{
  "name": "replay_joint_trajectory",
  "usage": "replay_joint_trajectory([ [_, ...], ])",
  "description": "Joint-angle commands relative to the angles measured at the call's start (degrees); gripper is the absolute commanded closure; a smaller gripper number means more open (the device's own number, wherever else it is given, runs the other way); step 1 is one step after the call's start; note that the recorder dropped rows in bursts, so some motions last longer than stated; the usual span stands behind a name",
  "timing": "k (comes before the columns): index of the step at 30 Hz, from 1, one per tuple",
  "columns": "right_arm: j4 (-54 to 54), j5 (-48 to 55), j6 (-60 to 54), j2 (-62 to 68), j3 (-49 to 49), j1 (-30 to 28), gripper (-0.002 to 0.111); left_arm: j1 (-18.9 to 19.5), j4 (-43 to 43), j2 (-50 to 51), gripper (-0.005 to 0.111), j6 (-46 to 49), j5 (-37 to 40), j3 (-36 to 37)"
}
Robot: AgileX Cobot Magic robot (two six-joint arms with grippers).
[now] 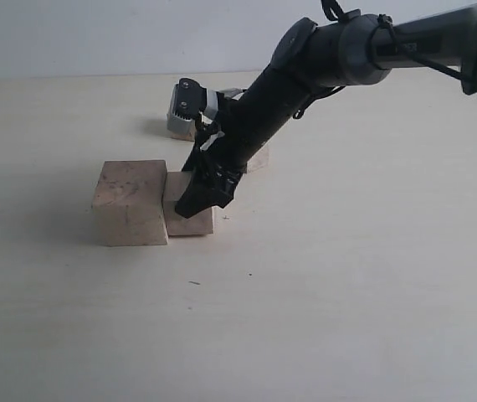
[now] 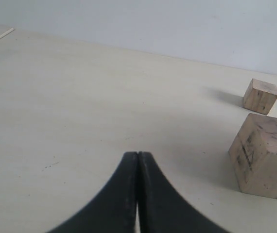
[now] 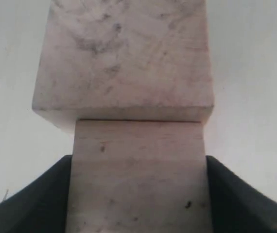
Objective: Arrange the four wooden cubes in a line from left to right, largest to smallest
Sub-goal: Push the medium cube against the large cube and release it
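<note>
The largest wooden cube [image 1: 130, 201] rests on the table. The second-largest cube [image 1: 180, 194] sits flush against its right side. My right gripper [image 1: 202, 198] is shut on that second cube, whose far face touches the largest cube [image 3: 124, 53] in the right wrist view; black fingers [image 3: 41, 194] press both sides of the held cube [image 3: 138, 194]. A third cube [image 1: 259, 157] shows partly behind the right arm. The smallest cube [image 1: 181, 129] lies further back. My left gripper [image 2: 138, 153] is shut and empty over bare table, out of the exterior view. It faces a big cube [image 2: 267, 155] and a small cube [image 2: 260, 95].
The pale tabletop [image 1: 347, 276] stretches wide to the right and front. A grey and white part of the right arm's wrist [image 1: 190, 102] hangs just above the smallest cube. A pale wall [image 1: 96, 33] closes the back.
</note>
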Motion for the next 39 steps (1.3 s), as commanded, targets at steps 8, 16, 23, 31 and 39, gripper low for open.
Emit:
replay_joint_trajectory([
  [8, -2.9, 0.0, 0.6, -0.8, 0.2, 0.2, 0.032, 0.2, -0.7, -0.2, 0.107, 0.3, -0.5, 0.2],
  [16, -3.5, 0.0, 3.7, -6.0, 0.2, 0.2, 0.032, 0.2, -0.7, -0.2, 0.107, 0.3, -0.5, 0.2],
  [23, -15.3, -0.3, 14.9, -11.5, 0.2, 0.2, 0.036, 0.2, -0.7, -0.2, 0.107, 0.3, -0.5, 0.2],
  [31, -26.2, -3.7, 24.9, -10.0, 0.2, 0.0, 0.037, 0.2, -0.7, -0.2, 0.107, 0.3, -0.5, 0.2],
  [39, -25.9, -4.5, 25.3, -5.7, 0.2, 0.0, 0.037, 0.2, -0.7, -0.2, 0.107, 0.3, -0.5, 0.2],
])
